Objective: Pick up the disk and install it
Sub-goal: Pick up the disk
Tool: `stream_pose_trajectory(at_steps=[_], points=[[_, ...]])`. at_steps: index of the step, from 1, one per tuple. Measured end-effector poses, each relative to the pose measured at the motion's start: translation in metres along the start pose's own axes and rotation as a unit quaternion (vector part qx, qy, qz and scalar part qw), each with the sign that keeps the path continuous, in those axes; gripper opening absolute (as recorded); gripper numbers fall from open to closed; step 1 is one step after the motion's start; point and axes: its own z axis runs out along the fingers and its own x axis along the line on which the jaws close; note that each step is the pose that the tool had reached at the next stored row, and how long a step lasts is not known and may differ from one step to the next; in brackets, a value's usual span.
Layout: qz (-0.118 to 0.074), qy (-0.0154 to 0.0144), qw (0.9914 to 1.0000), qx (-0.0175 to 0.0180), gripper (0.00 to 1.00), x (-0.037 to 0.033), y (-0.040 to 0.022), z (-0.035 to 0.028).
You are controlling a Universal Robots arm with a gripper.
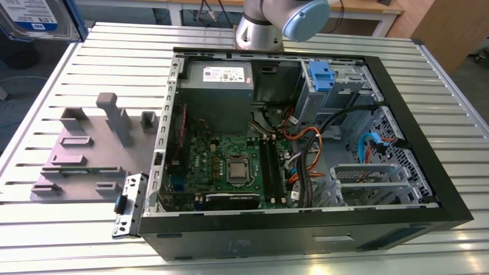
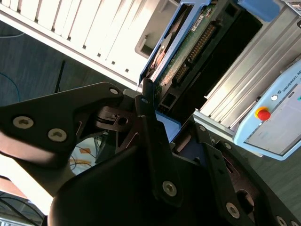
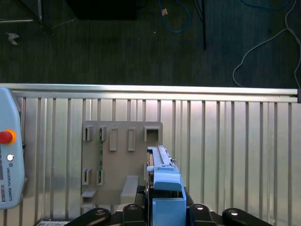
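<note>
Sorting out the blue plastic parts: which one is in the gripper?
The one framing the disk, clamped edge-on in the gripper. The other blue piece, the latch, sits on the drive cage inside the computer case.

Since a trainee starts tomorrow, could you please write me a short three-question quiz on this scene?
1. True or false: the disk sits installed inside the computer case.
2. In the exterior view, on which side of the case does the grey fixture plate lie? A) the exterior view's left B) the exterior view's right C) inside the case
3. Fill in: the gripper is shut on ____.
Key: 1 false; 2 A; 3 the disk.
</note>
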Motion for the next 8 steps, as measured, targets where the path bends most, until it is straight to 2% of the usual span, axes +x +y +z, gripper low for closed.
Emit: stream_pose_trajectory(at_steps=[8], points=[[0.0,0.0,1.0,0.0,0.37,0.0,-0.0017,-0.0001]])
